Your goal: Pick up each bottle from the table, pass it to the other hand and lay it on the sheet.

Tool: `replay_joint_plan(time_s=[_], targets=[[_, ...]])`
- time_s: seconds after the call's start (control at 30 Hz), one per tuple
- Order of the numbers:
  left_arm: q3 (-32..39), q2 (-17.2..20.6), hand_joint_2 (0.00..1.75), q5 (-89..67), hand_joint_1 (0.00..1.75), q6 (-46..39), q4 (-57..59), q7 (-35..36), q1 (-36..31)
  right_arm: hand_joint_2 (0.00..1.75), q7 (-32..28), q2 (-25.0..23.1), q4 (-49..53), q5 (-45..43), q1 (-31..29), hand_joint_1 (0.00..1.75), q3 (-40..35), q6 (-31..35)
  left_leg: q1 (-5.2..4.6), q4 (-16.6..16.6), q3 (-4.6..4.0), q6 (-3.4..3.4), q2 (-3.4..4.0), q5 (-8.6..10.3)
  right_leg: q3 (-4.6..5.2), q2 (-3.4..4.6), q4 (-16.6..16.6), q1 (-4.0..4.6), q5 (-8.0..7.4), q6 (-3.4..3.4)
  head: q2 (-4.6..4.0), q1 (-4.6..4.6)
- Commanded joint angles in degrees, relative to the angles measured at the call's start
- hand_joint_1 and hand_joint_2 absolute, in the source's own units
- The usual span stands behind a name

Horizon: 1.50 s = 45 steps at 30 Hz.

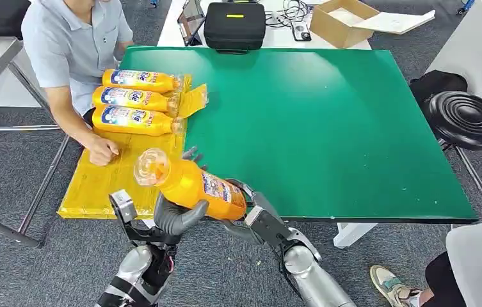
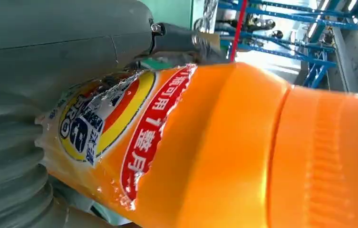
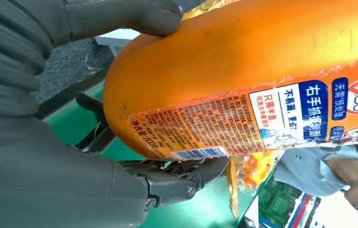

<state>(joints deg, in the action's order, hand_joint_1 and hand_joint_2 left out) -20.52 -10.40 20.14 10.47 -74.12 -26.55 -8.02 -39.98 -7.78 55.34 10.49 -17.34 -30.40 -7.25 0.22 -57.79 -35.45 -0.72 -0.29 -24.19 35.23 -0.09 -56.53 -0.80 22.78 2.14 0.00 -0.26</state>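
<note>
Both robot hands meet on one orange bottle (image 1: 190,185) at the near edge of the green tabletop (image 1: 328,128). Left hand (image 1: 177,216) cups the bottle's middle from underneath, thumb and fingers wrapped around it. Right hand (image 1: 241,204) clasps the bottle's base end; the right wrist view shows its thumb (image 3: 124,16) pressed over the rounded bottom and dark fingers under the label. So each hand is clamped on the same bottle.

Its long axis is tilted, cap end higher, base toward the right hand, clear cap (image 1: 152,166) pointing toward the yellow sheet (image 1: 107,182). That sheet lies directly beyond the cap, on the left hand's side, so the left hand looks better placed to carry it over. Three bottles (image 1: 137,101) already lie side by side at the sheet's far end, next to a seated person's hand (image 1: 102,151).
</note>
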Motion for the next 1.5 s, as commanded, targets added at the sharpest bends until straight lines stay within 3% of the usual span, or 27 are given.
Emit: replay_joint_plan(time_s=[0.03, 0.17, 0.23, 0.27, 0.3, 0.33, 0.4, 0.43, 0.63, 0.9, 1.03, 1.1, 1.17, 1.23, 1.27, 1.3, 1.37, 1.5], targets=[[-3.4, 1.9, 1.75, -2.9, 1.75, -0.9, 5.3, 0.4, -2.1, 1.75, 0.0, -0.2, -3.9, -0.2, -3.0, 1.75, -3.5, -2.2, 0.01, 0.1, 0.15, 0.03, 0.06, -0.03, -0.13, 0.05, 0.0, 0.01, 0.02, -0.05, 0.0, -0.02], [-3.1, 2.2, 1.75, -2.8, 1.75, 0.6, 6.7, 1.0, -2.5, 1.75, 0.0, -0.4, -2.0, -0.1, -2.7, 1.71, -3.2, -2.3, 0.02, 0.1, 0.34, 0.05, 0.1, -0.11, -0.3, 0.08, 0.0, 0.03, 0.09, -0.1, 0.0, 0.0], [-2.9, 2.3, 1.75, -2.6, 1.75, 0.9, 7.0, 1.2, -2.5, 1.75, 0.0, -0.5, -1.7, 0.0, -2.9, 1.47, -3.2, -2.3, -0.01, 0.0, 0.16, 0.03, 0.08, -0.05, -0.13, 0.07, 0.0, 0.0, 0.03, -0.06, 0.0, -0.02], [-2.5, 2.2, 1.75, -2.2, 1.75, 1.1, 7.5, 1.6, -2.6, 1.75, 0.0, -0.5, -0.4, -0.2, -2.6, 1.47, -2.9, -2.7, 0.0, 0.0, 0.31, 0.05, 0.15, -0.12, -0.26, 0.13, 0.0, 0.02, 0.09, -0.09, 0.0, 0.0], [-2.2, 2.2, 1.75, -1.6, 1.75, 1.5, 7.8, 1.9, -2.7, 1.75, 0.0, -0.5, 0.3, -0.3, -2.5, 1.08, -2.8, -2.9, 0.0, 0.0, 0.21, 0.04, 0.12, -0.08, -0.17, 0.1, 0.0, 0.01, 0.05, -0.07, 0.0, -0.02], [-2.2, 2.2, 1.75, -1.6, 1.75, 1.5, 7.8, 1.9, -2.7, 1.75, 0.0, -0.5, 0.3, -0.3, -2.5, 0.02, -2.8, -2.9, -0.02, 0.0, 0.14, 0.02, 0.08, -0.04, -0.1, 0.07, 0.0, -0.02, 0.03, -0.05, 0.0, 0.0], [-0.8, 2.2, 1.75, 1.3, 1.75, 3.2, 7.6, 3.7, -2.8, 1.75, 0.4, -0.8, 3.6, 0.3, -1.5, 0.0, -3.1, -2.7, -0.02, 0.0, 0.2, 0.03, 0.1, -0.07, -0.15, 0.08, 0.0, -0.01, 0.06, -0.07, 0.0, 0.0], [-0.4, 2.1, 1.75, 2.1, 1.75, 3.7, 7.7, 4.1, -2.9, 0.0, 0.3, -0.9, 4.2, 0.5, -1.3, 0.0, -3.3, -2.7, -0.02, 0.0, 0.16, 0.03, 0.11, -0.06, -0.1, 0.1, 0.0, -0.01, 0.04, -0.06, 0.0, 0.0], [4.6, 2.2, 1.75, 11.2, 1.75, 7.6, 9.9, 8.4, -5.6, 0.0, 0.0, -0.8, 12.3, 1.4, 1.0, 0.0, -5.6, 0.1, 0.02, 0.0, 0.28, 0.06, 0.18, -0.15, -0.23, 0.18, 0.0, 0.04, 0.1, -0.11, 0.0, 0.02], [5.1, 2.6, 1.75, 11.8, 1.75, 7.9, 10.4, 8.9, -6.3, 0.0, 0.0, -0.9, 12.3, 1.4, 1.1, 0.0, -5.8, 0.3, -0.01, 0.0, 0.13, 0.03, 0.11, -0.06, -0.1, 0.12, 0.0, 0.0, 0.03, -0.06, 0.0, 0.0], [11.1, 3.6, 1.75, 20.9, 1.75, 9.7, 20.7, 11.4, -12.8, 0.0, 0.0, -0.6, 12.5, -0.6, 0.2, 0.0, -7.7, 2.6, 0.01, 0.0, 0.28, 0.06, 0.12, -0.12, -0.24, 0.12, 0.0, 0.02, 0.09, -0.1, 0.0, 0.02], [13.1, 5.1, 1.75, 17.8, 1.75, 6.5, 24.6, 8.5, -15.9, 0.0, 0.0, -0.8, 12.6, -1.7, 0.4, 0.0, -7.4, 5.6, 0.07, 0.0, 0.31, 0.1, 0.15, -0.11, -0.27, 0.14, 0.0, 0.08, 0.07, -0.15, 0.0, 0.02], [16.3, 6.2, 1.75, 10.9, 1.75, -3.1, 25.2, 1.8, -17.7, 0.0, 0.0, -0.8, 12.6, -2.6, 1.4, 0.0, -5.9, 8.9, 0.04, 0.0, 0.33, 0.11, 0.12, -0.08, -0.27, 0.12, 0.0, 0.06, 0.08, -0.16, 0.0, 0.0], [18.5, 6.7, 1.75, 8.3, 1.75, -3.3, 20.3, 0.2, -15.8, 0.0, 0.0, -0.9, 10.3, -3.5, 2.0, 0.0, -3.9, 8.7, 0.04, 0.0, 0.14, 0.07, 0.16, -0.02, -0.1, 0.16, 0.0, 0.06, -0.01, -0.1, 0.0, 0.02], [18.0, 7.1, 1.75, 1.8, 1.75, -8.8, 16.3, -2.4, -14.0, 0.0, 0.0, -1.3, 10.3, -3.8, 3.0, 0.0, -2.0, 10.3, 0.05, 0.1, 0.27, 0.08, 0.15, -0.05, -0.22, 0.15, 0.0, 0.08, 0.03, -0.12, 0.0, 0.0], [18.1, 7.0, 1.75, 0.5, 1.75, -9.7, 14.1, -2.0, -13.0, 0.0, 0.0, -1.4, 9.6, -4.2, 3.4, 0.0, -1.1, 10.4, 0.08, 0.0, 0.43, 0.11, 0.23, -0.12, -0.35, 0.21, 0.0, 0.11, 0.07, -0.16, 0.0, -0.04], [15.9, 6.5, 1.75, -11.1, 1.75, -19.4, 6.5, -1.7, -9.3, 0.0, 0.0, -2.4, 9.2, -5.0, 5.3, 0.0, 3.9, 15.2, 0.05, 0.1, 0.19, 0.06, 0.07, -0.01, -0.14, 0.02, 0.0, 0.08, 0.03, -0.07, 0.0, 0.0], [13.6, 7.1, 1.75, -19.9, 1.75, -27.7, 5.3, -0.4, -8.6, 0.0, 0.0, -4.4, 9.3, -7.3, 7.0, 0.0, 10.7, 21.0, 0.06, 0.0, 0.24, 0.06, -0.05, -0.06, -0.25, -0.05, 0.0, 0.08, 0.12, -0.07, 0.0, 0.0]])
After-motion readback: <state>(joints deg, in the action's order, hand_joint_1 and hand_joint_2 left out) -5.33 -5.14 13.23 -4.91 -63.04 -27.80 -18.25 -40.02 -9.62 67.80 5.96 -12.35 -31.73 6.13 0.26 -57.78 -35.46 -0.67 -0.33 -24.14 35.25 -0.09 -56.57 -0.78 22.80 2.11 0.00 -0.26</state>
